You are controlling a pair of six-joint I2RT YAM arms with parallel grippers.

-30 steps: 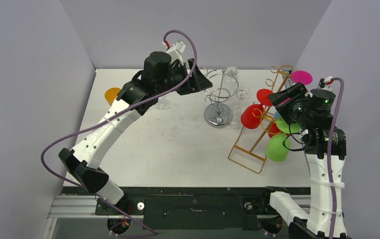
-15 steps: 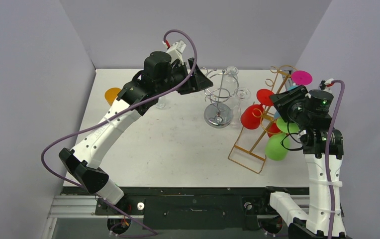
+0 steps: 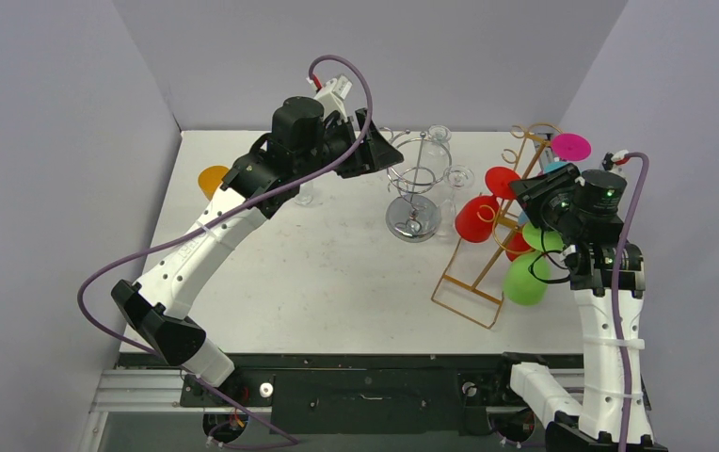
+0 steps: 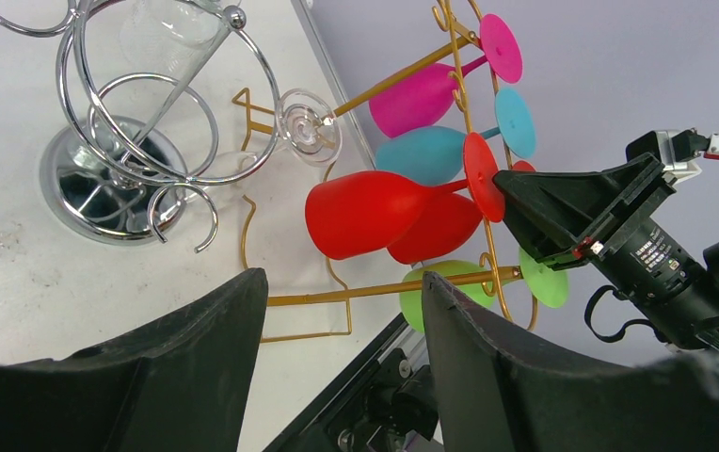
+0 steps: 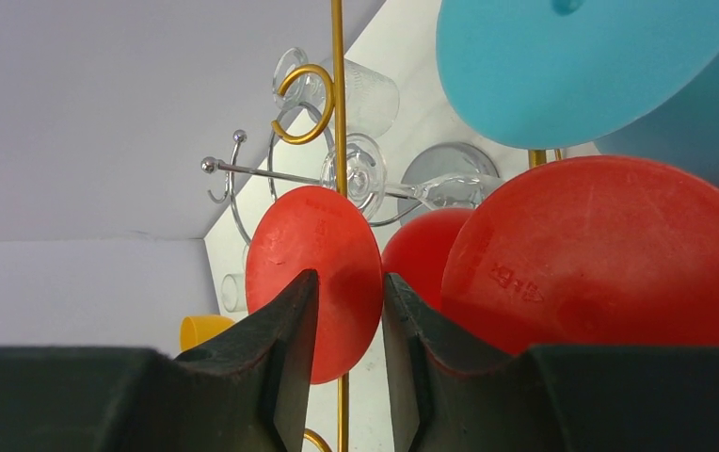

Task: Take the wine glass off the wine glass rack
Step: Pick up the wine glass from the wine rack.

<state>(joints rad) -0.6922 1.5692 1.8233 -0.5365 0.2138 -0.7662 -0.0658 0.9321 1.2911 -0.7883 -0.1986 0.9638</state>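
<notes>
Red wine glass (image 4: 365,212) hangs on the gold rack (image 5: 337,56), stem lying toward your right gripper (image 5: 348,278). Its close-set jaws straddle the foot (image 5: 323,235); grip unconfirmed. Left gripper (image 4: 339,278) gapes empty, farther off.

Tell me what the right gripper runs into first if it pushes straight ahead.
Probably the red wine glass, its round foot framed just past the right gripper on the gold rack; depth is unclear.

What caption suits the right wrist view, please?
Right hand frames the foot of a red plastic wine glass on the gold wire rack.
</notes>
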